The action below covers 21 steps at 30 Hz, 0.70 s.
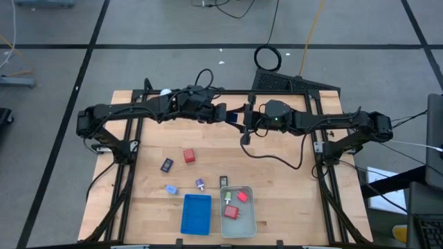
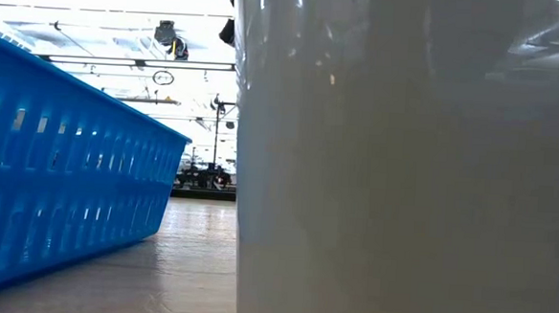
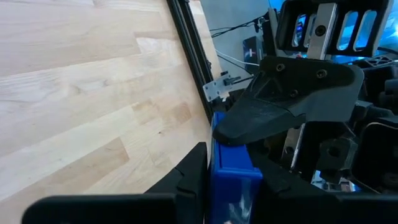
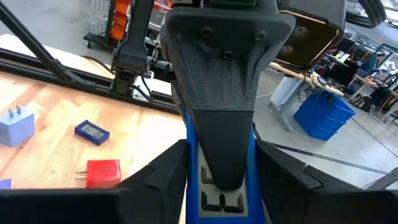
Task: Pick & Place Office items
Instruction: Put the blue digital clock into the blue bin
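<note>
Above the table's far middle, the left gripper (image 1: 223, 115) and right gripper (image 1: 243, 119) meet, the left clamped on and the right letting go of one blue office item (image 3: 231, 186) for a handover, other items lying nearer.

The high view is looking straight down on the whole wooden table (image 1: 156, 149). The low view is sitting at table-top height, pressed close between the blue tray (image 2: 58, 174) and the pale grey tray (image 2: 403, 182), facing the room beyond. Each wrist view is looking forward past its own dark fingers — very near — at a blue item (image 3: 233, 180) between both arms above the table's far edge; both views are sharing that item and the other arm's gripper.
</note>
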Each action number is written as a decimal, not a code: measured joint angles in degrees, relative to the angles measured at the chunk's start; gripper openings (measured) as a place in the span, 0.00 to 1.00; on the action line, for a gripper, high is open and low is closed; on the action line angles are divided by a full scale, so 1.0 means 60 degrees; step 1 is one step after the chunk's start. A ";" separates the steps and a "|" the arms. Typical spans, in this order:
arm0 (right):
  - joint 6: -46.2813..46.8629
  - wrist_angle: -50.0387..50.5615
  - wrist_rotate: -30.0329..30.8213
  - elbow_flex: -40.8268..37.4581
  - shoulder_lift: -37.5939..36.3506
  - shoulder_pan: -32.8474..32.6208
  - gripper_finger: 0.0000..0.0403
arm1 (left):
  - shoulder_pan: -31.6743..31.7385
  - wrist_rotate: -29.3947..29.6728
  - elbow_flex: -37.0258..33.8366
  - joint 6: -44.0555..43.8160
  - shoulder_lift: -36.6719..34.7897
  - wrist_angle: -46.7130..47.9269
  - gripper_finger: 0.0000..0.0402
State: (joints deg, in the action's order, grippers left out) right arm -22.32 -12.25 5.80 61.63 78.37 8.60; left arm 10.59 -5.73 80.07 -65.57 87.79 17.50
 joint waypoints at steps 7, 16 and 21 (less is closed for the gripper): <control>0.0144 -0.0018 0.0138 -0.0004 0.0030 0.0025 0.62 | -0.0036 -0.0384 0.0015 0.0057 -0.0015 -0.0300 0.19; 0.0321 0.0059 0.0086 -0.0015 -0.0210 0.0025 0.67 | -0.0036 -0.0431 0.0025 0.0267 -0.0018 -0.0306 0.19; 0.0626 0.0338 0.0040 -0.0022 -0.0632 0.0025 0.67 | 0.0029 -0.0391 0.0029 0.0344 -0.0029 -0.0284 0.19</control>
State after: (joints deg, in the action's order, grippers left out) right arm -18.56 -10.22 6.04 61.49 74.57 8.75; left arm 10.76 -8.08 80.25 -63.51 87.62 15.79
